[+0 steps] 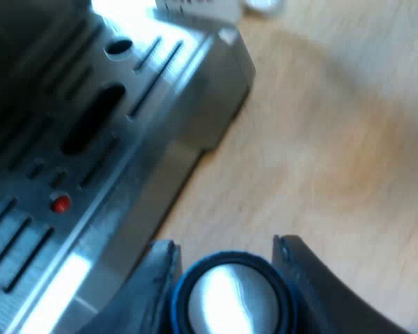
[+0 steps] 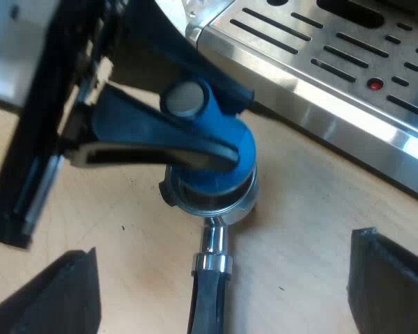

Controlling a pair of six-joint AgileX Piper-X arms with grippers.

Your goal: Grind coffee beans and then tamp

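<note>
Where the round blue tamper (image 2: 242, 154) with a grey cap stands, its base is set into the basket of the metal holder (image 2: 210, 203), which lies on the pale wooden table (image 2: 125, 236). The left gripper (image 1: 226, 259) is closed on the tamper, one black finger pressed to each side of the blue body. In the left wrist view the tamper's shiny round top sits directly between those fingers.

From the basket, the holder's chrome neck and dark handle run back towards the right gripper (image 2: 223, 243). The right gripper's fingers are spread wide, one on either side of the handle and well apart from it, holding nothing. The end of the handle is cut off, so its red tip cannot be seen.

Just beyond the tamper, ahead of the right gripper, is the stainless-steel espresso machine (image 2: 313, 104). Its slotted drip tray (image 2: 299, 42) carries a small red dot (image 2: 375, 84). The tray's edge is near the holder's basket but not touching it. In the left wrist view the same tray lies beside the left gripper, with bare table on the gripper's other side.
</note>
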